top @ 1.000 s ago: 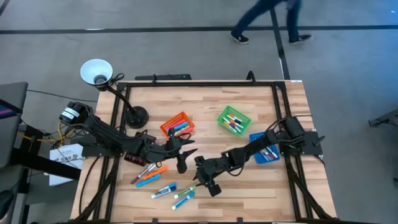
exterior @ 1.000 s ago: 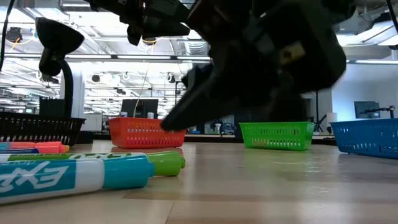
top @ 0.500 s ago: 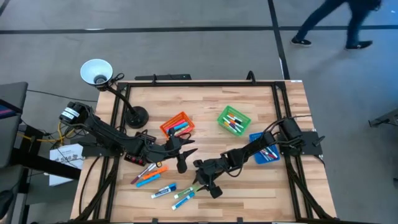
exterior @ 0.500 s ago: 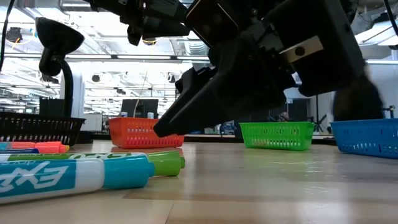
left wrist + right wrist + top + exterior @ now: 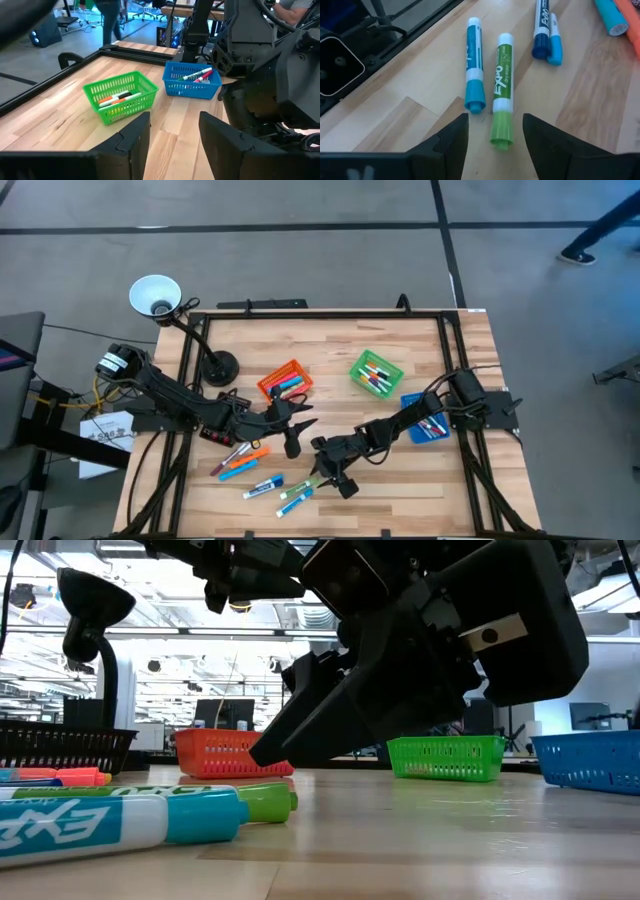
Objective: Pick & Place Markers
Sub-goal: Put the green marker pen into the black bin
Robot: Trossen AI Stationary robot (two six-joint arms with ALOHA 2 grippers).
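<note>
We saw even, bright light on the table (image 5: 400, 340) from ceiling lamps (image 5: 150, 667), with soft shadows. Close to the low camera, the right gripper (image 5: 300, 735) loomed dark and blurred.

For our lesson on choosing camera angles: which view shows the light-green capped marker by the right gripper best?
The right wrist view: the light-green capped marker lies whole between the open right gripper's fingers. The high view shows it tiny; the low view shows mainly its cap; the left wrist view misses it.
</note>
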